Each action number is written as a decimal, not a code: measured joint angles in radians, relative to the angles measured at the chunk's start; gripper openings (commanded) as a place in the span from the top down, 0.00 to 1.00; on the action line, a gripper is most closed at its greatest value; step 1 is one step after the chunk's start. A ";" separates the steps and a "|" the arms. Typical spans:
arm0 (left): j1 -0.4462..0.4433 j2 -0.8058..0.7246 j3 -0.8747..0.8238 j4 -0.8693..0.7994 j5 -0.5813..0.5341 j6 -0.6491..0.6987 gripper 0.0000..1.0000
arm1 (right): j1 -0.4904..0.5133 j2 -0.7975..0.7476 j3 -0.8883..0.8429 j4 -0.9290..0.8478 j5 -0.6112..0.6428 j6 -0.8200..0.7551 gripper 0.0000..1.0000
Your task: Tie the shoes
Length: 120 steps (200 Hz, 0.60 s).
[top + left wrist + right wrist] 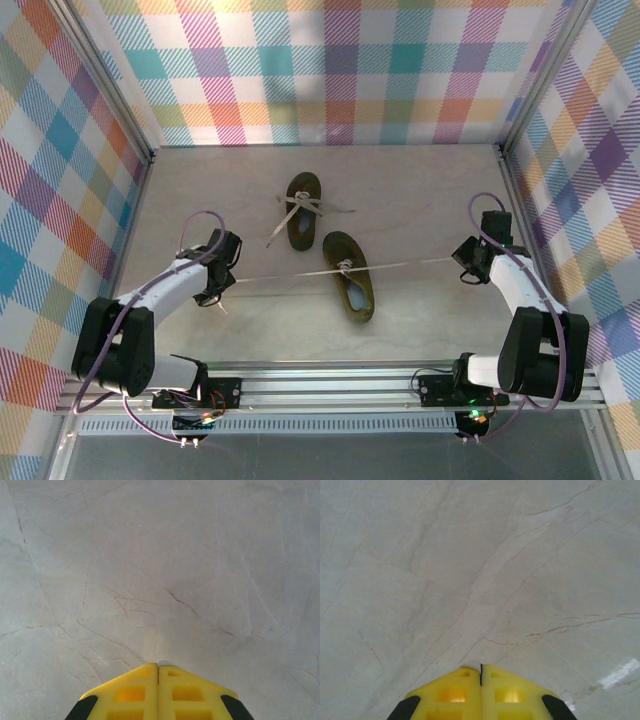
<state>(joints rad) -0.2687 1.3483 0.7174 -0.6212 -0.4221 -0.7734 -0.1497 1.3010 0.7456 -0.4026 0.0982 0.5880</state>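
From the overhead camera I see both shoes on the table. The far shoe lies toward 12 o'clock. The near shoe sits just off its 5 o'clock side, with a small gap between them.

On the near shoe, the laces cross at a small knot over the throat. From there the left lace runs straight out toward 9 o'clock, and the right lace runs toward 3 o'clock. Each reaches a gripper.

The left gripper is where the left lace ends, and the right gripper is where the right lace ends. From above, both pinch points are hidden under the wrist bodies.

On the left wrist camera, the left gripper has its yellow fingers pressed together. A tiny pale sliver shows at the seam, and I take it for the lace end, though it is too small to be sure. The right gripper looks the same on its own camera: fingers together, with a faint pale bit at the tip. Beyond the fingers in both wrist views is veined tabletop, and the lower parts of the fingers are cut off by the frame.

The far shoe's laces cross over its middle, and loose ends trail toward 7 and 3 o'clock. I cannot tell whether they are knotted.
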 measured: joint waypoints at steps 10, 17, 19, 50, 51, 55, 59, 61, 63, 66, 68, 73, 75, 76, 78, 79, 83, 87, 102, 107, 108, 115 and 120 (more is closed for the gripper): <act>-0.035 -0.027 -0.001 0.000 -0.014 0.006 1.00 | 0.028 -0.010 0.000 0.003 0.003 -0.006 1.00; -0.071 -0.049 0.000 0.000 -0.029 0.010 1.00 | 0.051 -0.023 0.000 0.001 0.015 -0.015 1.00; -0.082 -0.056 0.000 0.001 -0.033 0.011 1.00 | 0.059 -0.028 0.000 0.000 0.020 -0.018 1.00; -0.228 -0.164 0.028 -0.004 -0.092 0.037 1.00 | 0.204 -0.122 0.020 -0.035 0.066 -0.045 1.00; -0.229 -0.166 0.029 -0.004 -0.093 0.039 1.00 | 0.211 -0.126 0.023 -0.040 0.069 -0.047 1.00; -0.235 -0.175 0.034 -0.003 -0.097 0.042 1.00 | 0.225 -0.132 0.031 -0.048 0.077 -0.051 1.00; -0.241 -0.186 0.040 -0.001 -0.099 0.052 1.00 | 0.245 -0.137 0.041 -0.059 0.084 -0.055 1.00; -0.243 -0.192 0.042 0.002 -0.101 0.054 1.00 | 0.252 -0.138 0.046 -0.063 0.087 -0.056 1.00; -0.245 -0.195 0.044 0.003 -0.103 0.058 1.00 | 0.262 -0.139 0.051 -0.068 0.090 -0.060 1.00; -0.249 -0.202 0.048 0.004 -0.103 0.064 1.00 | 0.275 -0.140 0.059 -0.073 0.094 -0.063 1.00; -0.251 -0.205 0.049 0.005 -0.103 0.065 1.00 | 0.284 -0.140 0.064 -0.077 0.096 -0.068 1.00; -0.256 -0.214 0.053 0.011 -0.104 0.077 1.00 | 0.307 -0.140 0.075 -0.082 0.099 -0.077 1.00; -0.257 -0.216 0.054 0.013 -0.104 0.079 1.00 | 0.316 -0.140 0.078 -0.084 0.099 -0.081 1.00; -0.258 -0.219 0.055 0.015 -0.104 0.083 1.00 | 0.322 -0.140 0.081 -0.084 0.098 -0.084 1.00; -0.261 -0.222 0.055 0.018 -0.104 0.088 1.00 | 0.328 -0.140 0.083 -0.085 0.099 -0.087 1.00; -0.261 -0.222 0.055 0.020 -0.104 0.089 1.00 | 0.333 -0.140 0.084 -0.085 0.098 -0.089 1.00; -0.265 -0.227 0.057 0.024 -0.104 0.096 1.00 | 0.348 -0.140 0.088 -0.086 0.095 -0.097 1.00; -0.269 -0.230 0.059 0.026 -0.105 0.102 1.00 | 0.365 -0.142 0.090 -0.085 0.089 -0.104 1.00; -0.285 -0.238 0.064 0.031 -0.107 0.120 1.00 | 0.418 -0.157 0.092 -0.084 0.041 -0.130 1.00; -0.288 -0.239 0.066 0.030 -0.111 0.121 1.00 | 0.433 -0.166 0.091 -0.081 0.025 -0.135 1.00; -0.288 -0.239 0.066 0.030 -0.112 0.122 1.00 | 0.437 -0.170 0.091 -0.080 0.019 -0.136 1.00; -0.288 -0.241 0.068 0.028 -0.119 0.125 1.00 | 0.457 -0.188 0.091 -0.070 -0.007 -0.145 1.00; -0.288 -0.243 0.070 0.025 -0.123 0.125 1.00 | 0.470 -0.204 0.092 -0.057 -0.028 -0.153 1.00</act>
<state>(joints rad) -0.5564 1.1053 0.7876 -0.5961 -0.5453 -0.6487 0.3206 1.0966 0.8371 -0.4599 0.0700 0.4347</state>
